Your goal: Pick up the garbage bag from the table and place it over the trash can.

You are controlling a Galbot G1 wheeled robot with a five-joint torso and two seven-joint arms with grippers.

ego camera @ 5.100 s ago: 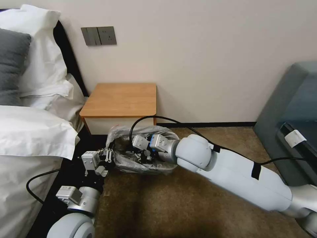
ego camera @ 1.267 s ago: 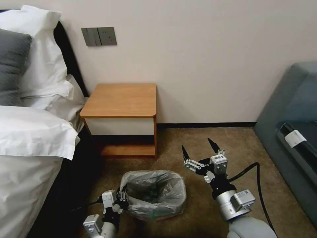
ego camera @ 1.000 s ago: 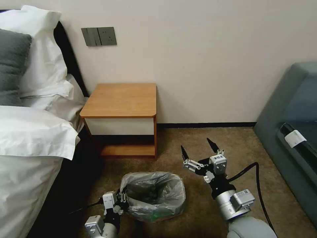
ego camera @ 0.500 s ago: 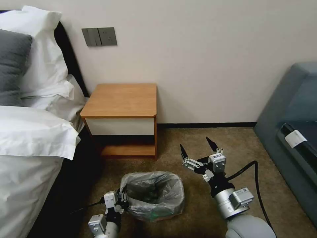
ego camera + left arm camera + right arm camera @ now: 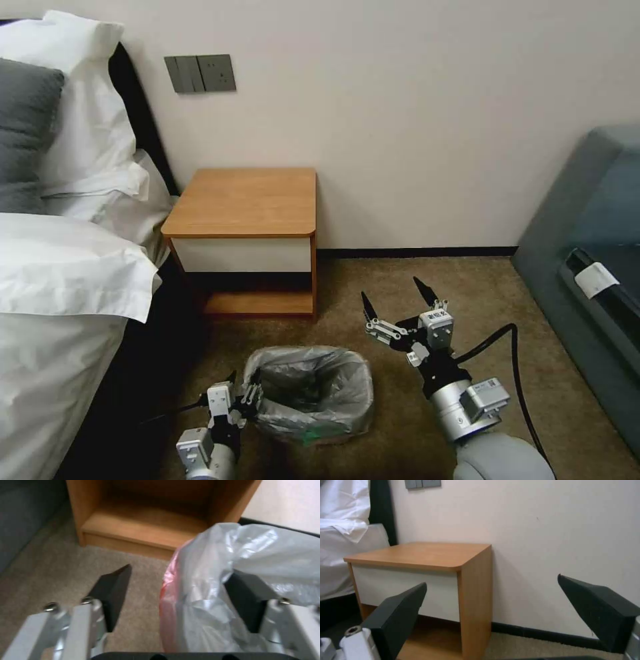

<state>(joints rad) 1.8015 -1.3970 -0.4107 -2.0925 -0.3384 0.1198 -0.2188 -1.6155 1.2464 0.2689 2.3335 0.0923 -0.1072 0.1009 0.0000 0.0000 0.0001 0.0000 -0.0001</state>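
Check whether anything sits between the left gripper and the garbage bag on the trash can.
Nothing visible does. The left gripper is open around the garbage bag at the near-left rim of the trash can, one finger inside the bag's folded edge, one outside over carpet. The right gripper hangs open, off to the side.

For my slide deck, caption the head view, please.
Garbage bag lines the trash can before the table; left gripper at its rim, right gripper open beside.

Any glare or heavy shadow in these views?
Head view: deep shadow between bed and table. Left wrist view: bright sheen on the garbage bag inside the open left gripper. Right wrist view: even light on wall, shadow under the table.
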